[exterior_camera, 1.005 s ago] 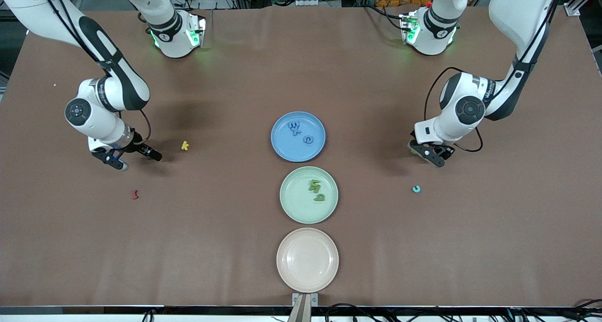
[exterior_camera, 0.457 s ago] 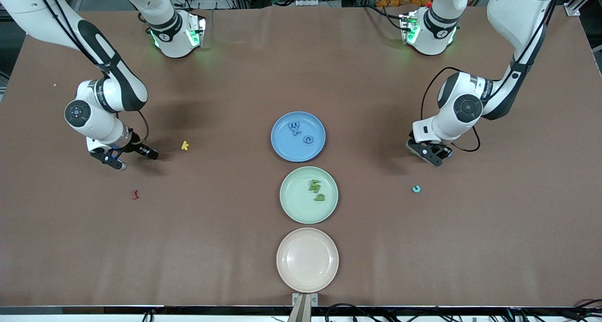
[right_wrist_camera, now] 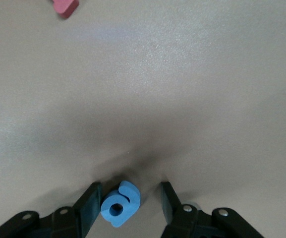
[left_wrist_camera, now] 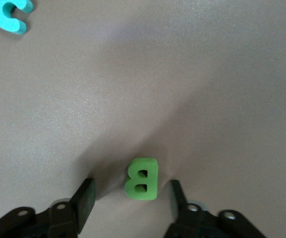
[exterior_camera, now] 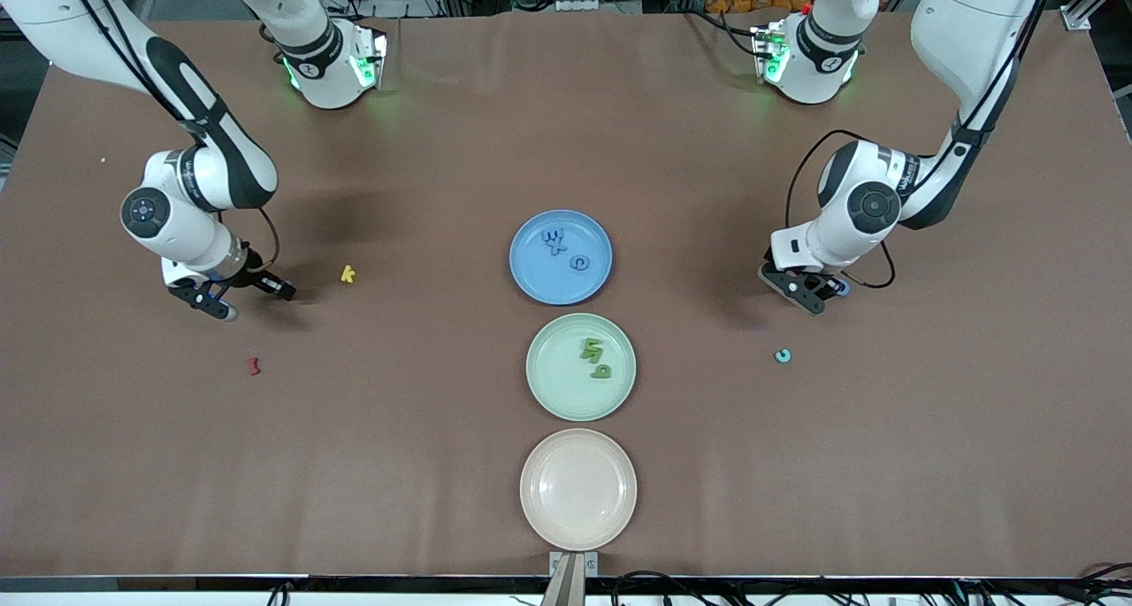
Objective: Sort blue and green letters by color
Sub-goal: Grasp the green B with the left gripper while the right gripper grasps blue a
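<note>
Both grippers are closing in since 1 second ago. Nearest the front camera, the cream plate (exterior_camera: 577,488) is staying empty; the green plate (exterior_camera: 580,366) is holding 2 green letters (exterior_camera: 593,356), the blue plate (exterior_camera: 561,256) 3 blue letters (exterior_camera: 562,245). 5 letters are remaining on the table; the left gripper (left_wrist_camera: 130,198) is straddling a green B (left_wrist_camera: 143,179), the right gripper (right_wrist_camera: 128,203) a blue a (right_wrist_camera: 120,204), fingers apart, nothing clamped yet.

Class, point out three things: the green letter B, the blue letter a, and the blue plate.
green letter B (left_wrist_camera: 142,179), left wrist view, middle of its face.
blue letter a (right_wrist_camera: 120,204), right wrist view, its body above the hole.
blue plate (exterior_camera: 531,274), front view, bare inner floor near the rim.
</note>
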Controlling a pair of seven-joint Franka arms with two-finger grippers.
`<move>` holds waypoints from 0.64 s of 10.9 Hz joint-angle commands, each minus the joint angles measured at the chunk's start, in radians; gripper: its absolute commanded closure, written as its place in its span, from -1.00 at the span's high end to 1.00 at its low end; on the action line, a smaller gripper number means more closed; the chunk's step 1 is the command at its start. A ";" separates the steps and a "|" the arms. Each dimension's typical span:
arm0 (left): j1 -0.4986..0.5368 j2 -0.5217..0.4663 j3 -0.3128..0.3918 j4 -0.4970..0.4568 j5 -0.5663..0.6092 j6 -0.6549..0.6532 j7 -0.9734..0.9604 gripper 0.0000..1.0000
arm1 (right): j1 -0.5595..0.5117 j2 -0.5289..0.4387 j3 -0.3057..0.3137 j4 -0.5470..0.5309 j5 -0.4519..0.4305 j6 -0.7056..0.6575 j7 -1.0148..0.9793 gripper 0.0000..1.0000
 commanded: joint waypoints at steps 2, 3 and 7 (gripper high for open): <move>0.006 0.002 -0.005 0.010 -0.012 0.013 0.025 -0.39 | -0.001 0.016 0.000 -0.005 -0.020 0.019 0.019 0.08; 0.006 0.013 -0.005 0.016 -0.012 0.013 0.025 -0.60 | 0.004 0.013 0.000 -0.006 -0.019 0.016 0.021 0.08; 0.004 0.036 -0.005 0.064 -0.012 0.013 0.012 -0.91 | 0.010 -0.013 0.000 -0.024 -0.017 0.011 0.022 -0.03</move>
